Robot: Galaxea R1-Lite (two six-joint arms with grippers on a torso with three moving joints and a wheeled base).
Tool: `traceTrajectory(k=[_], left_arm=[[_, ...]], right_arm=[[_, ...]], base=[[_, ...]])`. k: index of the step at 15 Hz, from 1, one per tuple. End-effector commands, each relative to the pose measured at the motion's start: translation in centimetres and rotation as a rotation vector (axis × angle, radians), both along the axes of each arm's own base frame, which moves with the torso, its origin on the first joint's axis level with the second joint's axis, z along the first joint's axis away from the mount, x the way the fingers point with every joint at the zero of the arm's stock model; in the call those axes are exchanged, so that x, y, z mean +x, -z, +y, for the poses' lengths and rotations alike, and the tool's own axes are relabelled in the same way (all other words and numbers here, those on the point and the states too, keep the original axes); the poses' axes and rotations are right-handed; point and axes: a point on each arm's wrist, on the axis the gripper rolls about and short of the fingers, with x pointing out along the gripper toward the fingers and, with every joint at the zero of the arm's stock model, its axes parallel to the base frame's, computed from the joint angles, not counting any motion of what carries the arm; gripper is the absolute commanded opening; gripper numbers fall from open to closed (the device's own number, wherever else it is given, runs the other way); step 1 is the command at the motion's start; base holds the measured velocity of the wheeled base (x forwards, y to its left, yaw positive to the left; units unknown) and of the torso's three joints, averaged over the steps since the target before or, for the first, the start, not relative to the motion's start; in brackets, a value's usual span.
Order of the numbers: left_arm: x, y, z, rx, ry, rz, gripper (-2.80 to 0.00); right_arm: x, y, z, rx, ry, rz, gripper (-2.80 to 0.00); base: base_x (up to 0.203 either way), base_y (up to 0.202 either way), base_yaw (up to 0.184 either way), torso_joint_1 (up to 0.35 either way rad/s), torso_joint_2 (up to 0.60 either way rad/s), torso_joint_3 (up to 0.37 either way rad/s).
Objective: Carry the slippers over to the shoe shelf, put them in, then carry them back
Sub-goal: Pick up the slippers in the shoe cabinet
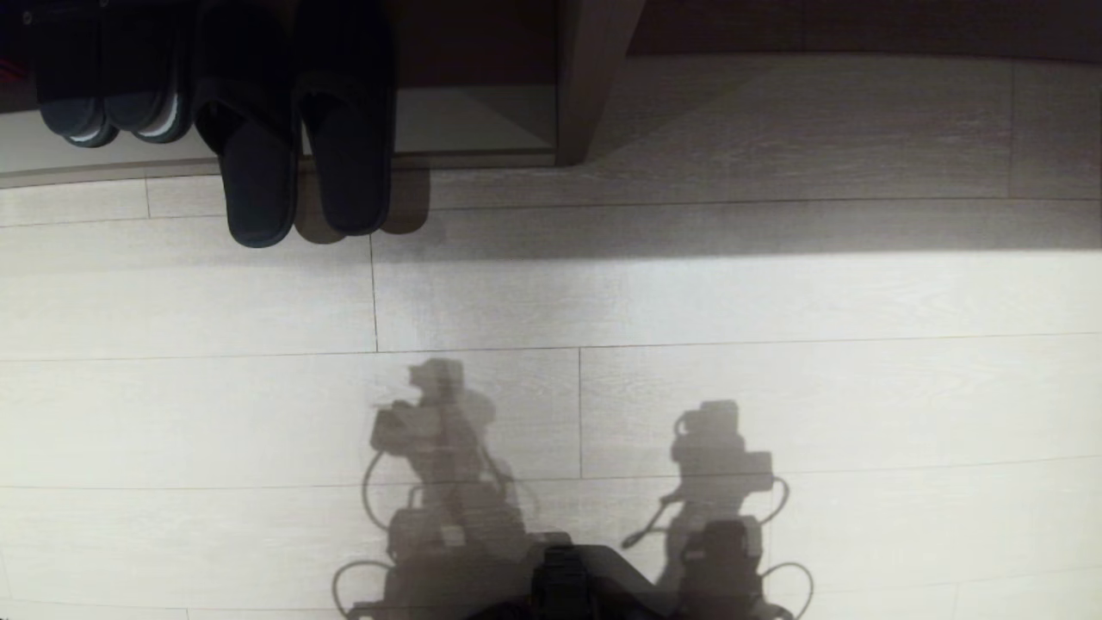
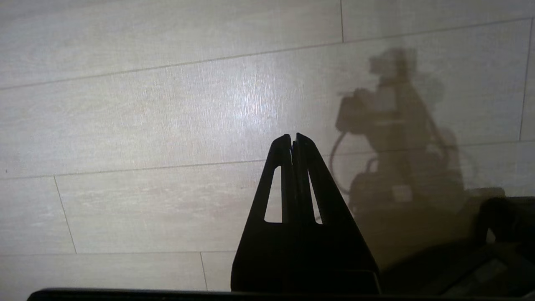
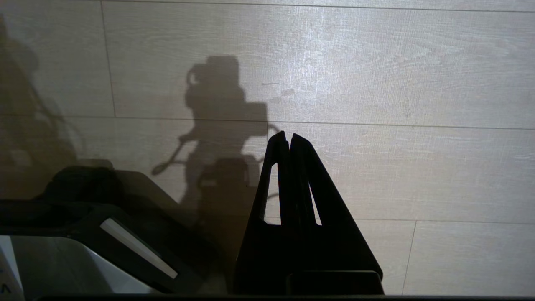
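Head view: slippers (image 1: pixel 297 138) half inside shoe shelf (image 1: pixel 482 129), heels overhanging floor (image 1: pixel 689 301) | wrist views only: left gripper (image 2: pixel 293 140), right gripper (image 3: pixel 288 138) both pinched closed, empty.

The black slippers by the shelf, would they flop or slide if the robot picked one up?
The slippers look soft and fabric-covered, so a pinched edge would probably bend and droop. They look light for their size. Their heels stick out past the shoe shelf board, so a push might slide them in rather than roll them.
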Motion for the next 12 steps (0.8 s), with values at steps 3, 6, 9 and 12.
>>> traceTrajectory(k=[3,6,9,12], left_arm=[[-0.5,2.1,0.0,0.015,0.013,0.056,-2.80],[-0.9,3.4,-0.2,0.001,0.071,0.116,-2.80],[-0.9,3.3,-0.2,-0.010,0.070,0.105,-2.80],[-0.9,3.3,-0.2,-0.021,0.072,0.102,-2.80]], right_arm=[[0.0,0.0,0.0,0.000,-0.002,-0.001,-2.80],[0.0,0.0,0.0,0.000,-0.001,-0.001,-2.80],[0.0,0.0,0.0,0.000,-0.001,-0.001,-2.80],[0.0,0.0,0.0,0.000,-0.002,-0.001,-2.80]], base=[[0.000,0.000,0.000,0.000,0.00,0.000],[0.000,0.000,0.000,0.000,0.00,0.000],[0.000,0.000,0.000,0.000,0.00,0.000],[0.000,0.000,0.000,0.000,0.00,0.000]])
